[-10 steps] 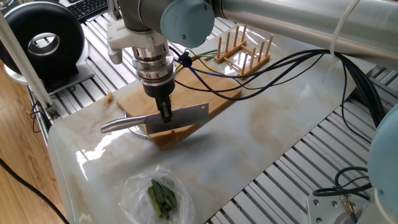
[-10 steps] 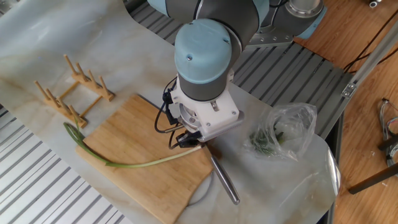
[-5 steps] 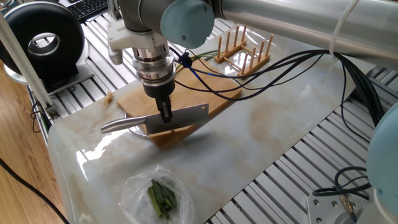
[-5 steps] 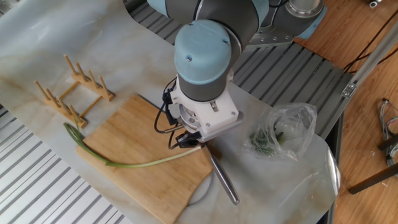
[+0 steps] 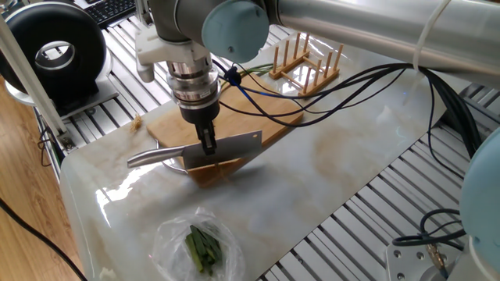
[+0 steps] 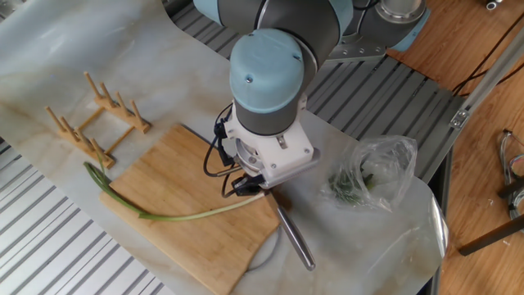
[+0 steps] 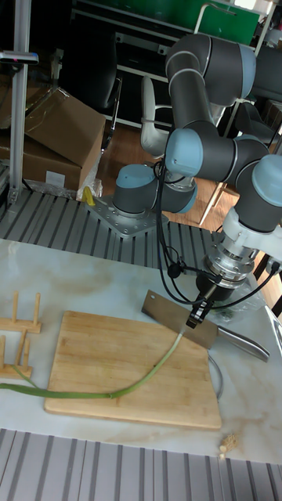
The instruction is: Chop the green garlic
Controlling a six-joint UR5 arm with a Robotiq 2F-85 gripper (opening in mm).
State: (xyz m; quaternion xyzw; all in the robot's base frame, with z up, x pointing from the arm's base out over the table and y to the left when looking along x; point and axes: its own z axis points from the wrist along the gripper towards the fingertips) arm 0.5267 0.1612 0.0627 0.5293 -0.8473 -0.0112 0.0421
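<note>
Green garlic [image 7: 133, 383] is seen as one long uncut stalk lying across the wooden cutting board [image 7: 94, 368], its pale end pointing toward the knife [image 7: 184, 322] and its green leafy end trailing off the board's left edge, past the foot of the wooden rack [image 7: 16, 333]. No cut pieces are seen on the board, so the chopping is judged not to have begun. The knife is held by its blade in the gripper [image 5: 208, 145], whose fingers are closed on the flat steel, with the handle [image 5: 152, 158] projecting sideways beyond the board's edge. In the tall fixed view the blade is held above the right-hand part of the board, just at the stalk's pale tip; whether the edge touches the stalk cannot be told. The step in hand is judged to be the positioning of the knife over the white end for a first cut. For the next move, the blade would need to be set square across the stalk and pressed straight down to the wood, then lifted and shifted along the stalk toward the leaves. A loose stalk may roll or slide under the edge, since nothing holds it. A clear plastic bag [image 6: 372, 172] of dark leaves lies on the table [image 5: 351, 172], well apart from the board.
</note>
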